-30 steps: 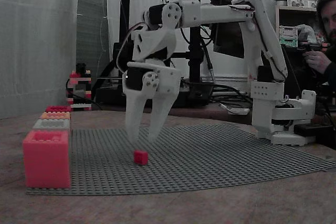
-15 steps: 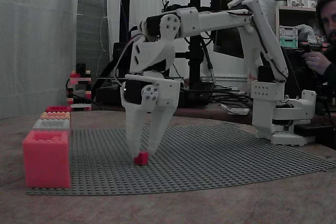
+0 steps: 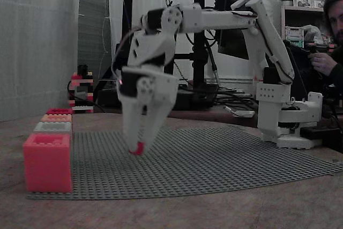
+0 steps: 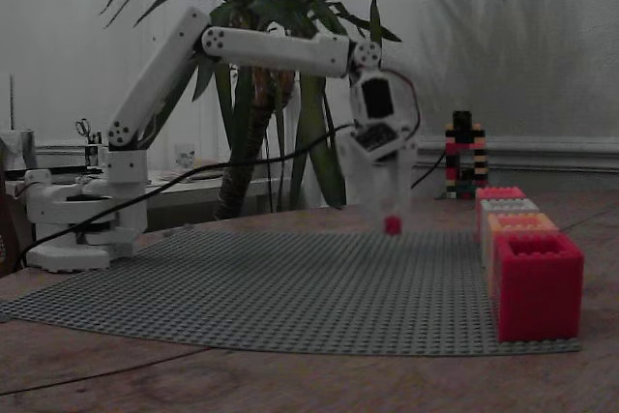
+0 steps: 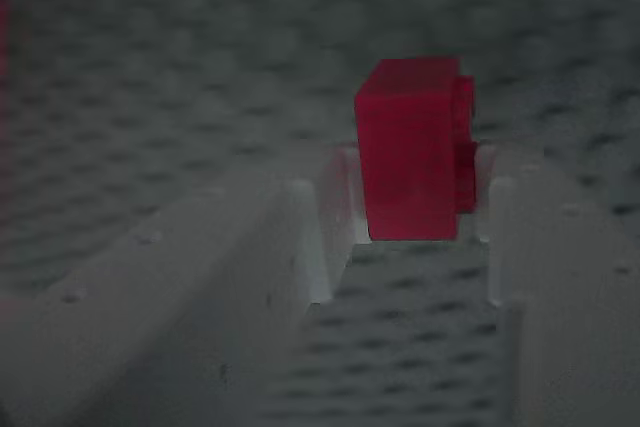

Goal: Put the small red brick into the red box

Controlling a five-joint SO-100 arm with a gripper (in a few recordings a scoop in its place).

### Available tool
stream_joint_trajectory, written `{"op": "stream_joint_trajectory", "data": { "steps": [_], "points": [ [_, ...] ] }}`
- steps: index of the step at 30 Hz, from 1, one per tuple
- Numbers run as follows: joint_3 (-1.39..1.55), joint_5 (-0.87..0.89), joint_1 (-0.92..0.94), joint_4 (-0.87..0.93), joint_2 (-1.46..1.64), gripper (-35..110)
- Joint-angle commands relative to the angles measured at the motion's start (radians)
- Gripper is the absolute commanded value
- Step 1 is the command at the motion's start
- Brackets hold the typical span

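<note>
The small red brick (image 3: 139, 148) hangs a little above the grey baseplate (image 3: 214, 159), pinched between the tips of my white gripper (image 3: 136, 149), which is shut on it. The other fixed view shows the brick (image 4: 392, 224) under the gripper (image 4: 392, 222), blurred by motion. In the wrist view the brick (image 5: 412, 152) sits between both fingertips (image 5: 335, 197). The red box (image 4: 538, 282), deep crimson with a studded rim, stands at one end of a row of boxes on the plate's edge, well apart from the gripper. From the opposite side it is the nearest box (image 3: 59, 111).
The row also holds an orange box (image 4: 517, 224), a grey box (image 3: 52, 127) and a pink-coral box (image 3: 47, 162). A small brick tower (image 4: 464, 157) stands behind the row. The arm's base (image 3: 284, 116) sits at the plate's far side. A person (image 3: 332, 36) sits at the right edge.
The gripper came down around the brick on the plate, shut on it, and has now lifted it slightly and shifted left toward the boxes.
</note>
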Motion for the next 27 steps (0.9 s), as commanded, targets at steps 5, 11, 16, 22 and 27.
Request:
{"op": "stream_joint_trajectory", "data": {
  "steps": [5,11,16,22,27],
  "points": [
    [-0.318,0.158,0.222,0.017,0.141,0],
    [-0.46,0.278,0.453,-0.037,0.077,0],
    [-0.617,0.282,0.592,-0.121,-0.074,0],
    [-0.695,0.255,0.666,-0.221,-0.213,0],
    [-0.695,0.253,0.686,-0.336,-0.281,0]
  ]
}}
